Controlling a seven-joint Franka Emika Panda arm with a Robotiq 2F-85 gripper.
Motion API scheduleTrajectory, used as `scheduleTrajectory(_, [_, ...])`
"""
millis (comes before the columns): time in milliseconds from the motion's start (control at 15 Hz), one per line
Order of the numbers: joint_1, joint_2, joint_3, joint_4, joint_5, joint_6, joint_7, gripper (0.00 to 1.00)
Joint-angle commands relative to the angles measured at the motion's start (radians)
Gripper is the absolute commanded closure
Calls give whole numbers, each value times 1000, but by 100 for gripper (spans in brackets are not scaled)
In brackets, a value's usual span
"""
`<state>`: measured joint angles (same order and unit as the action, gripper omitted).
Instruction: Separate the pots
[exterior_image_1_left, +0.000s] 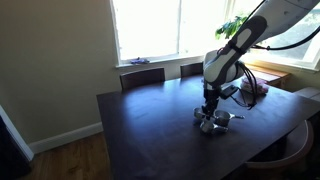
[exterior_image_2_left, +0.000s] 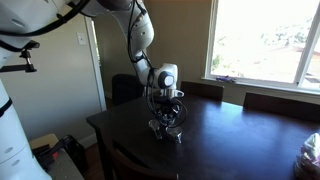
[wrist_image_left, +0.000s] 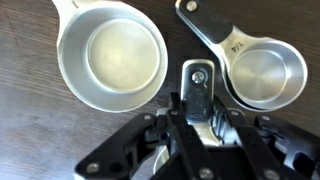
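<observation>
In the wrist view two shiny silver pots lie apart on the dark wooden table: a larger pot on the left and a smaller pot on the right, whose flat handle points up-left. My gripper is shut on a third flat metal handle with a hole in its end; its bowl is hidden under the jaws. In both exterior views the gripper points straight down, low over the pots.
Dark chairs stand along the far table edge by the window. A pinkish item lies on the table beyond the arm, and shows at the table's edge. A plant stands at the window.
</observation>
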<state>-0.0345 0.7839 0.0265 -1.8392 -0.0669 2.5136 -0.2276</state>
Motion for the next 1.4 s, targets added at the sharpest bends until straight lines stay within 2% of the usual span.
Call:
scheduleTrajectory(0, [23, 15, -32, 16, -34, 11, 46, 87])
scheduleTrajectory(67, [22, 11, -34, 10, -37, 16, 43, 44])
scheduleTrajectory(200, [16, -15, -29, -15, -42, 28, 27, 37])
scheduleTrajectory(600, [-17, -131, 12, -133, -50, 88, -57, 1])
scheduleTrajectory(1067, [-38, -243, 39, -276, -93, 32, -235, 0])
scheduleTrajectory(1333, [-18, -263, 8, -358, -212, 41, -281, 0])
